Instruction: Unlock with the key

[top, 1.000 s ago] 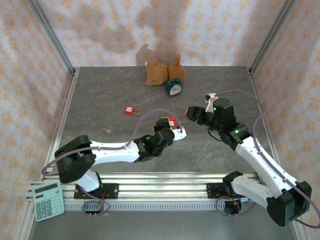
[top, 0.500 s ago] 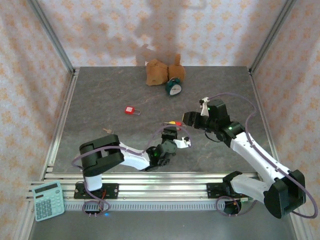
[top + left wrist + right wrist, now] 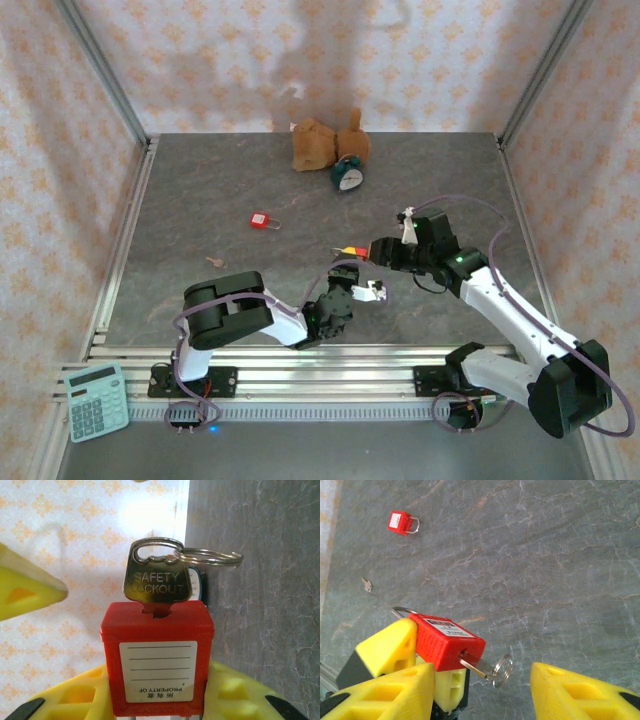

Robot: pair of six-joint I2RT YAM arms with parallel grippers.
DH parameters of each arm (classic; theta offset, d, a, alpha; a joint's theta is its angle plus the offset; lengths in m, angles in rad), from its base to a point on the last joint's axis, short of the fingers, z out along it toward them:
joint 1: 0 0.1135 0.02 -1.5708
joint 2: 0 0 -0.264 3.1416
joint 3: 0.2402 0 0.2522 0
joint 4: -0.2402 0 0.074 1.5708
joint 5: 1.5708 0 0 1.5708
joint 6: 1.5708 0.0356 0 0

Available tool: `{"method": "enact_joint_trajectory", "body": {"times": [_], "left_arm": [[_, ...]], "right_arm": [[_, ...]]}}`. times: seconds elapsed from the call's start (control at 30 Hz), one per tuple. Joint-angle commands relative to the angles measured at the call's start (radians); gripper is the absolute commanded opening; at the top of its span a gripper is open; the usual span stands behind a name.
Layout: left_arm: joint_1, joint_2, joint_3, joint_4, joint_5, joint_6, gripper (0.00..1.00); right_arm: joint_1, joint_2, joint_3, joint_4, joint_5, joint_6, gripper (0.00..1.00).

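My left gripper (image 3: 157,696) is shut on a red padlock (image 3: 157,650), with its yellow fingers (image 3: 235,692) on either side of the body. The key (image 3: 156,586), stamped SAFETY LOCKOUT and carrying a split ring (image 3: 209,557), sticks out of the padlock's keyhole. In the right wrist view the same padlock (image 3: 445,639) and key (image 3: 479,665) lie between the spread yellow fingers (image 3: 582,695) of my right gripper (image 3: 485,692), which is open and not touching the key. From above, the left gripper (image 3: 347,266) and the right gripper (image 3: 376,250) meet at mid-table.
A second red padlock (image 3: 261,220) and a small loose key (image 3: 212,261) lie on the grey table to the left. A teal alarm clock (image 3: 347,176) and a brown lump (image 3: 315,143) sit at the back. A calculator (image 3: 96,400) rests beyond the near-left rail.
The left arm has folded in and swung the padlock slightly right and nearer. The right gripper has dropped down and nearer until its fingers straddle the key, narrowing a little.
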Motion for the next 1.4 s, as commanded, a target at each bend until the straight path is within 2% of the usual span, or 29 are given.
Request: {"method": "enact_joint_trajectory", "body": {"times": [0.0,1.03,1.27,1.37], "left_arm": [[-0.01,0.004,0.005,0.076,-0.035,0.009,0.13],[-0.032,0.027,-0.007,0.21,-0.045,0.077,0.09],[-0.033,0.022,-0.011,0.209,-0.049,0.075,0.09],[-0.033,0.027,-0.011,0.21,-0.052,0.067,0.09]], "right_arm": [[-0.005,-0.009,-0.005,-0.032,0.025,-0.024,0.52],[-0.006,0.115,0.015,-0.006,0.098,-0.027,0.49],[-0.006,0.128,0.02,-0.006,0.079,-0.021,0.49],[-0.014,0.125,0.039,-0.014,0.037,-0.003,0.53]]}}
